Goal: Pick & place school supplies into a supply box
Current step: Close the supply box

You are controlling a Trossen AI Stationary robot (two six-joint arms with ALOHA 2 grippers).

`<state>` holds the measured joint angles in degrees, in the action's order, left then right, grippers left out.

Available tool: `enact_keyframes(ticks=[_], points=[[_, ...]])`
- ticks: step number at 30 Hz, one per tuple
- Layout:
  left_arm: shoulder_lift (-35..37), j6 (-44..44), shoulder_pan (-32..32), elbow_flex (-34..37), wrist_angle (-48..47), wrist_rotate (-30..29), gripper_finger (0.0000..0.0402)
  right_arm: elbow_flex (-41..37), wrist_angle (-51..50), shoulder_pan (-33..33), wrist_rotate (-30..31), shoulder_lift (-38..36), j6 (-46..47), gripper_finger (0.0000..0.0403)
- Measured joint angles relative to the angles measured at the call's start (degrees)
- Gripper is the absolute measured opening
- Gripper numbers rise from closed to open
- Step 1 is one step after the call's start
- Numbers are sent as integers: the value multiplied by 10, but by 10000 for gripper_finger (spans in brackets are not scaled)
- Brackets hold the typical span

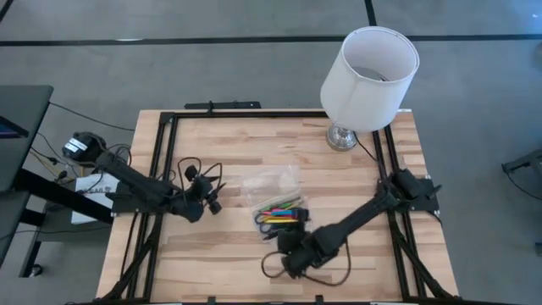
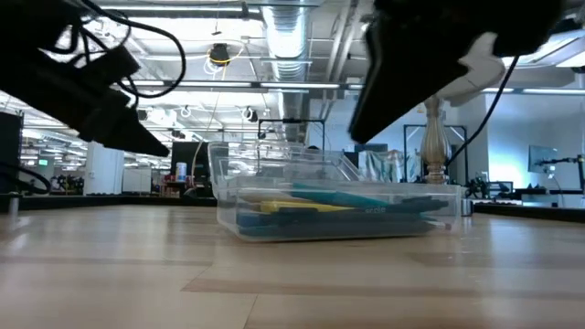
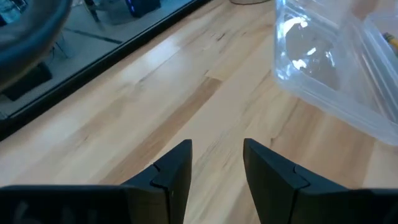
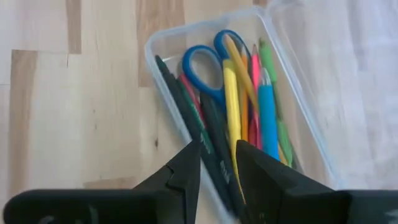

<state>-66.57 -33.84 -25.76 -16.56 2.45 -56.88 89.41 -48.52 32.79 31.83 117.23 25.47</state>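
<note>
The clear supply box (image 1: 280, 213) lies near the table's middle, its lid (image 1: 271, 180) open toward the far side. Inside lie blue-handled scissors (image 4: 205, 68), a yellow pen (image 4: 231, 99), a blue pen (image 4: 268, 118), dark pens (image 4: 199, 118) and green and pink ones. In the low view the box (image 2: 338, 215) rests flat on the wood. My right gripper (image 4: 217, 163) hovers open above the box's near end (image 1: 288, 240), holding nothing. My left gripper (image 3: 217, 163) is open over bare wood to the left of the box (image 1: 212, 202), with the clear lid (image 3: 323, 62) ahead of it.
A white-shaded lamp (image 1: 369, 72) stands at the table's far right; its base (image 2: 434, 137) shows behind the box. A black frame (image 1: 165, 161) runs along the table's edges. Cables loop near the left gripper (image 1: 199, 169) and under the right arm (image 1: 279, 269).
</note>
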Motion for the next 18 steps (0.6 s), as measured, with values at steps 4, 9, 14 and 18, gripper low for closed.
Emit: enact_keyframes(ticks=[4, 9, 14, 18], points=[[-2, 35, 37, 0, 21, 30, 139, -1, -32, 36, 35, 0, 86, 97], [-2, 52, 74, 0, 20, 64, 139, -36, -31, 62, 42, 1, 177, 97], [-2, 67, 93, 0, 25, 71, 139, -76, 1, 70, 42, 1, 228, 97], [-2, 92, 109, 0, 49, 92, 139, -95, 15, 68, 42, 1, 268, 98]])
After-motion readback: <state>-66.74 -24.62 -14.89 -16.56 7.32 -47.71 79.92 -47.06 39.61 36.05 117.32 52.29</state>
